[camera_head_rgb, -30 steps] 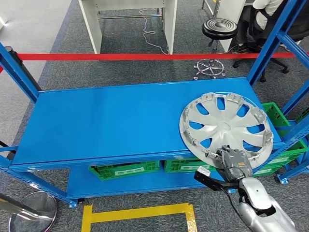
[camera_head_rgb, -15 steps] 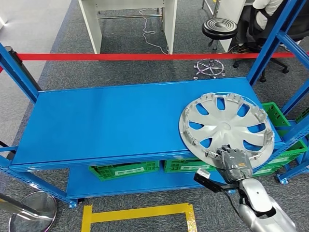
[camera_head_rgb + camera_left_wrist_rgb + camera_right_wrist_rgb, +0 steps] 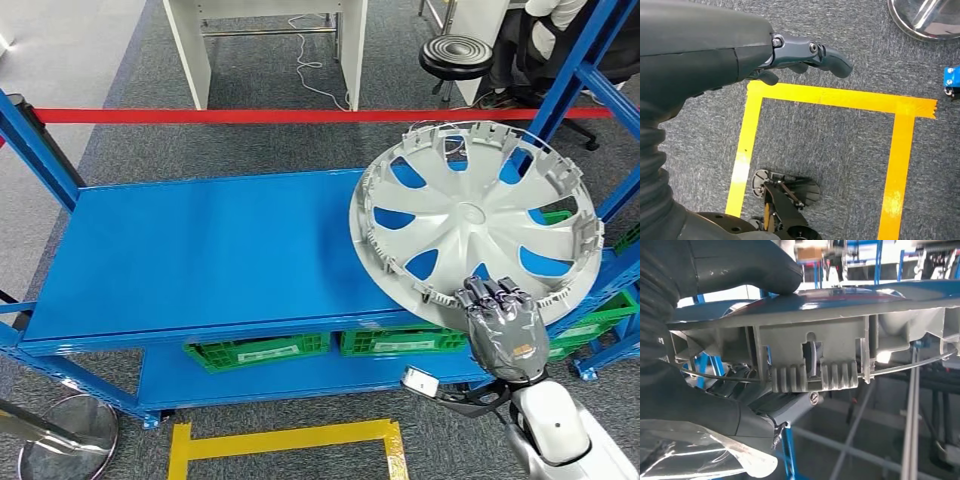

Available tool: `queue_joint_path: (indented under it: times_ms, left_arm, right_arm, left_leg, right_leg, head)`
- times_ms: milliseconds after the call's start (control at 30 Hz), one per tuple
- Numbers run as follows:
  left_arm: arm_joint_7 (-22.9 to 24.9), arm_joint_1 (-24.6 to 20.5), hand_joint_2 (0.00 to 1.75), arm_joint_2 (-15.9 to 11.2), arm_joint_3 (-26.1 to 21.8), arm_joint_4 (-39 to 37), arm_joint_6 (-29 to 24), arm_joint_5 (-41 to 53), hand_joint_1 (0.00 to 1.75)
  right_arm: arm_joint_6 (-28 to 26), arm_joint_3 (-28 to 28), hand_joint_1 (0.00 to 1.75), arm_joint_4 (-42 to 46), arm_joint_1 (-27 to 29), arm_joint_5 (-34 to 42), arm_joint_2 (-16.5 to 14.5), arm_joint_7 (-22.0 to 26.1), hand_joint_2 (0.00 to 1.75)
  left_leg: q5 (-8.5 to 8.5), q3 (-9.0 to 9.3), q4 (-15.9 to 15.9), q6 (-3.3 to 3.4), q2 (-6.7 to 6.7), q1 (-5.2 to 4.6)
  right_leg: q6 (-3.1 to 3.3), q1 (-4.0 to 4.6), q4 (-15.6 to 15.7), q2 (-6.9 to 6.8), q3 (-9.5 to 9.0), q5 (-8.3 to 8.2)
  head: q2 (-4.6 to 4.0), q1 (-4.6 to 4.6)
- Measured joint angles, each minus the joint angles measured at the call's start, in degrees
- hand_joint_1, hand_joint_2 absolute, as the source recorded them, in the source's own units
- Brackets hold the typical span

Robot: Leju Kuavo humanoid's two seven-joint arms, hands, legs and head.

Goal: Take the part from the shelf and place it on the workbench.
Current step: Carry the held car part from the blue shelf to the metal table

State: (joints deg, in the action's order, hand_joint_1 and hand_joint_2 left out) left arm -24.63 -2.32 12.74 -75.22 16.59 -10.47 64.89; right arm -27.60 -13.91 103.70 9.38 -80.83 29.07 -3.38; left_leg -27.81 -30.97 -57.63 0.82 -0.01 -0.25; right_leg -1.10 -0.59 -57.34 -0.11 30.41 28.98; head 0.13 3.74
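Fingers (image 3: 494, 292) of the right hand (image 3: 504, 328) clamp the near rim of the wheel cover (image 3: 475, 215), apparently raised above the blue shelf (image 3: 204, 250); left hand (image 3: 798, 52) holds nothing. Carrying and placing on the surface remain.

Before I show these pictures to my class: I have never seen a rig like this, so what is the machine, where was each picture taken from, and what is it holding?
It is a humanoid robot with two arms. One picture looks down from its head; the others come from cameras at each wrist. The right hand grips the rim of a silver wheel cover, tilted up over the blue shelf; green crates sit below. The right wrist view shows that rim close up. The left hand hangs empty over grey carpet with yellow tape.
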Motion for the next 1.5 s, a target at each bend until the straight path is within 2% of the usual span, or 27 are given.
queue_joint_path:
  times_ms: [467,1200,1267,1333,1400,1500]
  left_arm:
    - [-0.04,0.11,1.75,0.04,0.03,0.35,0.07,0.50,0.00]
    - [-1.03,0.41,1.75,0.46,0.92,1.55,1.14,1.49,0.00]
    - [-1.03,0.41,0.87,0.48,0.92,1.61,1.14,1.49,0.00]
    - [-1.15,0.42,0.87,0.48,0.92,1.66,1.28,1.46,0.00]
    - [-1.64,0.45,1.75,0.48,0.95,1.69,1.58,1.46,0.00]
    - [-2.60,0.51,1.75,0.48,1.10,1.83,1.26,1.54,0.00]
  right_arm:
    - [-1.21,1.32,1.75,1.01,0.96,-1.43,0.00,0.47,1.75]
    - [-1.82,1.32,1.75,3.28,1.66,0.55,0.00,0.97,1.75]
    - [-1.82,1.32,1.75,3.29,1.68,0.55,0.00,0.97,1.75]
    - [-1.83,1.32,1.75,3.29,1.68,0.56,0.00,0.99,1.75]
    - [-1.88,1.32,1.75,3.30,1.69,0.65,0.00,1.11,1.75]
    - [-2.04,1.32,1.75,3.72,1.80,1.05,0.02,1.56,1.75]
  left_leg:
    - [0.00,-0.02,-0.01,0.00,0.00,-0.01]
    - [0.00,-0.05,-0.01,0.00,0.00,-0.01]
    - [0.00,-0.06,-0.01,0.00,0.00,-0.01]
    - [0.00,-0.06,-0.01,0.00,0.00,-0.01]
    - [0.00,-0.06,-0.01,0.00,0.00,-0.01]
    - [0.00,-0.06,-0.01,0.00,0.00,-0.01]
  right_leg:
    - [0.00,-0.01,0.00,0.00,0.02,0.00]
    - [0.00,-0.01,0.00,0.00,0.04,0.00]
    - [0.00,-0.01,0.00,0.00,0.05,0.00]
    - [0.00,-0.01,0.00,0.00,0.05,0.00]
    - [0.00,-0.01,0.00,0.00,0.05,0.00]
    - [0.00,-0.01,0.00,0.00,0.05,0.00]
  head:
    - [0.00,0.00]
    - [0.00,-0.01]
    - [0.00,0.00]
    - [0.00,0.00]
    - [0.00,0.00]
    - [0.00,0.00]
